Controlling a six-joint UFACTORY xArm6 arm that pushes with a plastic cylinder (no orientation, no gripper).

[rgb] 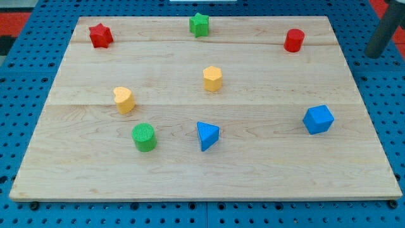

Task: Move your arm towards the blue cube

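Note:
The blue cube (317, 119) sits on the wooden board (266, 177) at the view's right, below the middle. My rod shows at the view's top right, just off the board's right edge. My tip (374, 54) is above and to the right of the blue cube, well apart from it. It touches no block. The nearest block to the tip is the red cylinder (293, 40), to its left.
A red star (100, 35) and a green star (199, 24) lie along the board's top. A yellow hexagon (212, 78) sits mid-board and a yellow heart (124, 99) left of it. A green cylinder (144, 137) and a blue triangle (207, 135) sit lower.

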